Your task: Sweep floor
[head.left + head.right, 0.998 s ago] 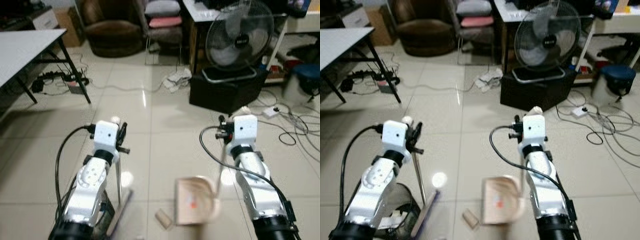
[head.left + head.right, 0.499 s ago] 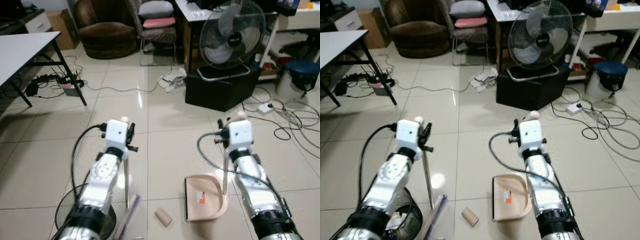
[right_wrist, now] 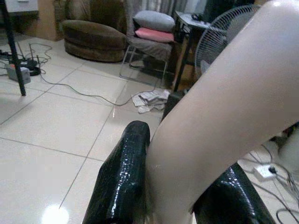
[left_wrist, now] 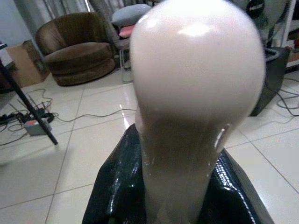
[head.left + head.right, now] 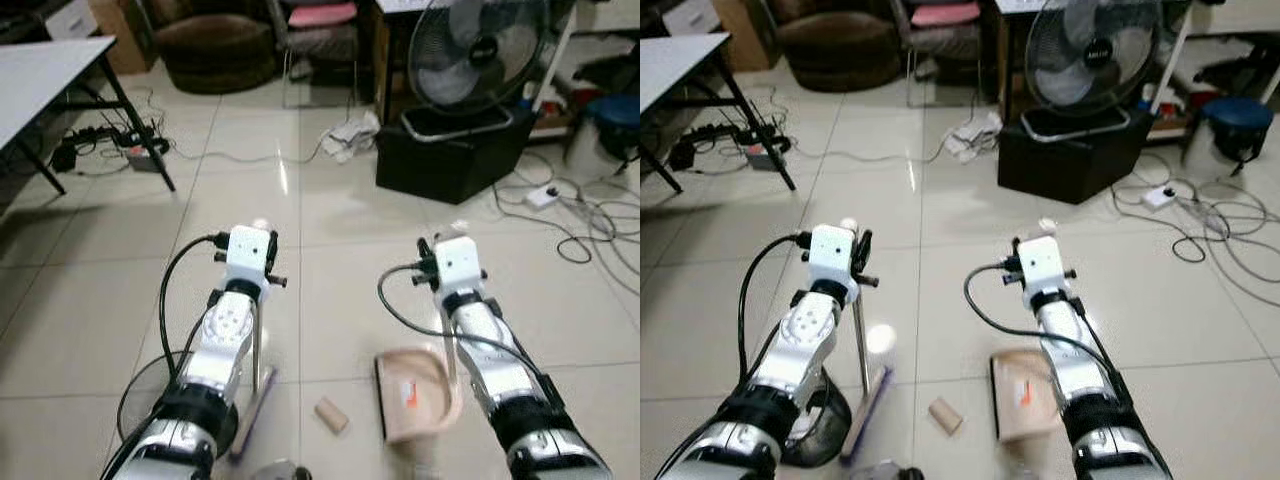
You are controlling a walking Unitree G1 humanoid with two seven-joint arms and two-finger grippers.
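Observation:
My left gripper (image 5: 260, 232) is shut on the cream top of a broom handle (image 4: 196, 93), which sits between its black fingers (image 4: 117, 186). The metal pole (image 5: 257, 335) runs down to the purple broom head (image 5: 250, 405) on the tiles. My right gripper (image 5: 455, 235) is shut on the cream handle (image 3: 224, 107) of a beige dustpan (image 5: 415, 395), whose pan rests low by my right arm and looks blurred. A small cardboard roll (image 5: 330, 415) lies on the floor between broom head and dustpan.
A standing fan (image 5: 480, 60) on a black box (image 5: 450, 165) stands ahead right, with loose cables (image 5: 590, 230) and a pale bin with a blue top (image 5: 610, 115) beyond. A table (image 5: 40, 70) is at far left, with a brown armchair (image 5: 215, 50) behind and crumpled paper (image 5: 350, 135) mid-floor. A dark round bin (image 5: 815, 420) sits by my left arm.
The whole picture has shifted as the camera moved. Both grippers keep their hold on broom and dustpan. The dustpan is blurred now and the roll still lies between the two tools.

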